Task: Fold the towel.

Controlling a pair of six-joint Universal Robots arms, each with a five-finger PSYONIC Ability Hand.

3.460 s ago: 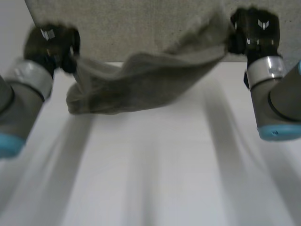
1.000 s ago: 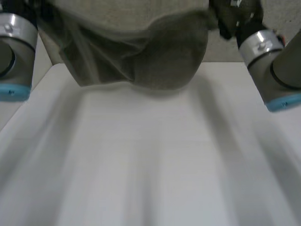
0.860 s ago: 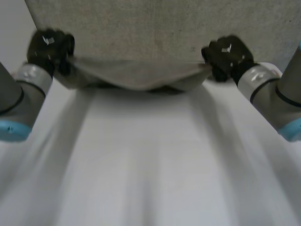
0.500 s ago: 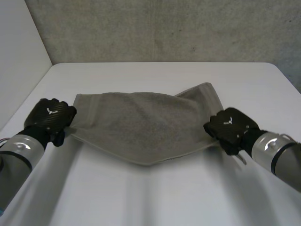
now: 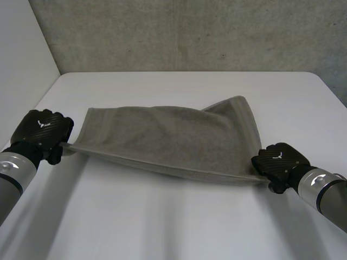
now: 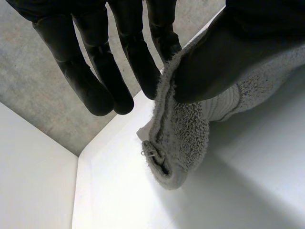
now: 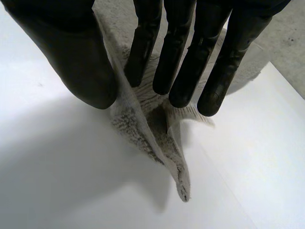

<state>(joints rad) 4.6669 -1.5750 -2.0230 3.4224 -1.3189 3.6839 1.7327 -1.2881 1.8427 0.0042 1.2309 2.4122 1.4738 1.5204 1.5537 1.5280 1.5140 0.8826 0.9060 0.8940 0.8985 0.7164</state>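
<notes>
- Centrally placed: the towel (image 5: 168, 141), grey-brown terry, lies spread across the middle of the white tabletop (image 5: 162, 222), its long side running left to right.
- Near edge of the towel: drawn in a straight, taut line between the two hands, sloping nearer towards the right.
- Far right corner of the towel: doubled over and standing up in a low peak. The far left corner lies flat.
- Left hand (image 5: 40, 132): at the near left corner of the towel, close to the left edge of the tabletop. In the left wrist view the thumb (image 6: 224, 57) pinches the hem against one finger, and the other fingers (image 6: 95, 71) hang straight beside it. The bunched corner droops below the pinch, with a small loop at its tip.
- Right hand (image 5: 279, 162): at the near right corner of the towel, nearer than the left hand. In the right wrist view the cloth passes between thumb and straight fingers (image 7: 183, 62), nipped there, and the corner trails down to a point on the tabletop.
- Arms: grey forearms enter from the near left and near right, low over the tabletop.
- Surroundings: a rough concrete wall (image 5: 190, 32) stands behind the far edge of the tabletop, and a plain white panel (image 5: 21, 65) closes the left side.
- Tabletop: white surface shows on every side of the towel.
</notes>
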